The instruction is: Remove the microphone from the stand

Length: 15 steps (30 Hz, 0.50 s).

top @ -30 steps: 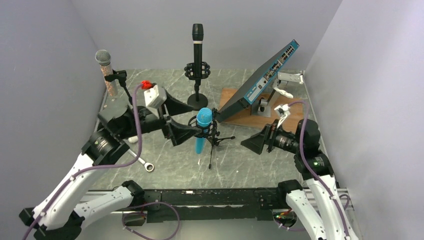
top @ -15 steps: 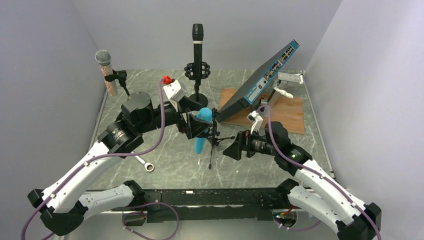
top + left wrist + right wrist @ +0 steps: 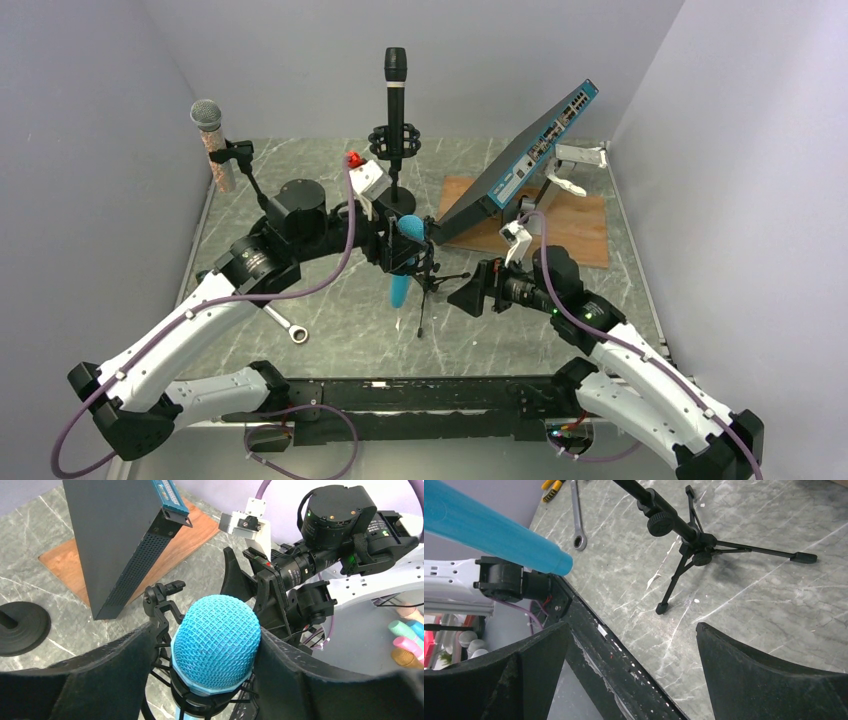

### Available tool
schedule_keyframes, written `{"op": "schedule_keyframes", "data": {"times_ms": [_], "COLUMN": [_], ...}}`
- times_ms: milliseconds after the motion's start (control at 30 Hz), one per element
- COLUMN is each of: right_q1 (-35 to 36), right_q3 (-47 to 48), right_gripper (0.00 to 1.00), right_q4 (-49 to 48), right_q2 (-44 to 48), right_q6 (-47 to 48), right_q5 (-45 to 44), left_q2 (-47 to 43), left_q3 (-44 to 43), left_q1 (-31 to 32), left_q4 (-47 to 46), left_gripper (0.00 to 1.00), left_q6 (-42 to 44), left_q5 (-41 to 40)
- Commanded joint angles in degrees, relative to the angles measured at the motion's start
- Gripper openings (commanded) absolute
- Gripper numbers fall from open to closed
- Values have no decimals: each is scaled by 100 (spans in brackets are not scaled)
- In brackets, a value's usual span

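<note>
The left gripper (image 3: 398, 248) is over the middle of the grey marble table (image 3: 480, 340), its fingers (image 3: 115, 675) parted close around the mesh head of the bright blue microphone (image 3: 216, 635). The microphone sits in the small black tripod stand (image 3: 696, 547). Further right, the right gripper (image 3: 631, 630) gapes wide near the stand's legs, touching nothing.

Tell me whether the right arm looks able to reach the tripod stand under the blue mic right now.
Probably yes. The right fingers are open and face the tripod stand, with only bare table between. The left fingers flank the head of the blue microphone higher up, clear of the legs.
</note>
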<state>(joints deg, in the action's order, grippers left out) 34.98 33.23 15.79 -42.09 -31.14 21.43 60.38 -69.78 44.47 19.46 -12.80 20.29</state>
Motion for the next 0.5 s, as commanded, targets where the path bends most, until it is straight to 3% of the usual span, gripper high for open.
{"op": "schedule_keyframes", "data": {"times_ms": [0, 300, 467], "right_q1": [22, 30, 30], "right_q3": [-42, 13, -108], "right_gripper": [100, 100, 100], "right_q4": [-145, 130, 50], "right_q2": [250, 402, 484], "right_q6": [-94, -76, -166], "right_q5": [-138, -251, -204], "left_q2": [-50, 109, 298], "left_q3": [-205, -694, -1236], "left_q1": [27, 29, 33], "left_q4": [-77, 185, 516], "left_gripper": [69, 38, 29], "left_q6": [-34, 93, 273], "left_q5": [-143, -113, -104]}}
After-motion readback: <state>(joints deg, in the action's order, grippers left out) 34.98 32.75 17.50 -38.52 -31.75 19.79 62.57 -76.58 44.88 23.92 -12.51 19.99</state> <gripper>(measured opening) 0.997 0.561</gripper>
